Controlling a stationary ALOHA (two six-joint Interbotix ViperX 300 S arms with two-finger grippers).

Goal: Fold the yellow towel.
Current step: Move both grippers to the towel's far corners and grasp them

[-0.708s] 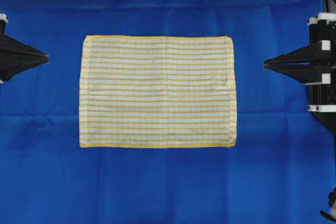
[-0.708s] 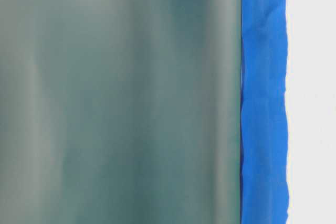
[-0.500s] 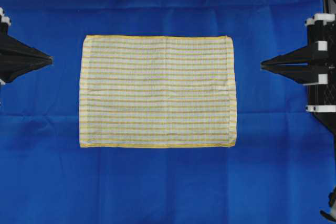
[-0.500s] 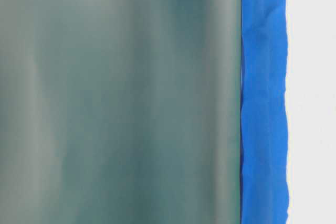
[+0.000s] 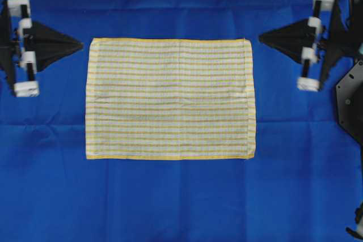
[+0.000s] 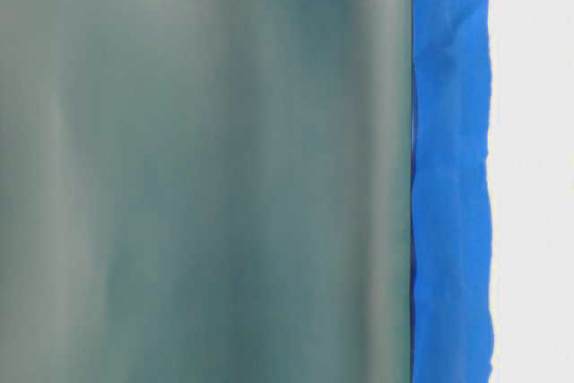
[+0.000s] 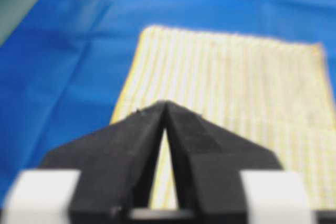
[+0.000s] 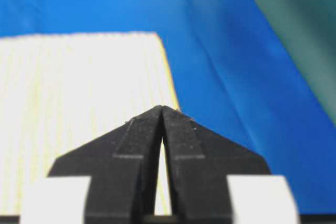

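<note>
Though sharp overhead, yellow towel [image 5: 169,99] blurred up close.

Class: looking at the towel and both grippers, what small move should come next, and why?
Probably open both grippers and lower them onto the far corners. The yellow towel lies flat, unfolded; the left gripper and right gripper are shut, empty, beside those corners.

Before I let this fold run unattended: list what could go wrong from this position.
1. Both grippers, left gripper and right gripper, have their fingertips together; unless they open, they may push the yellow towel rather than pinch it.
2. The towel lies flat on the blue cloth; a low pinch could catch both layers.
</note>
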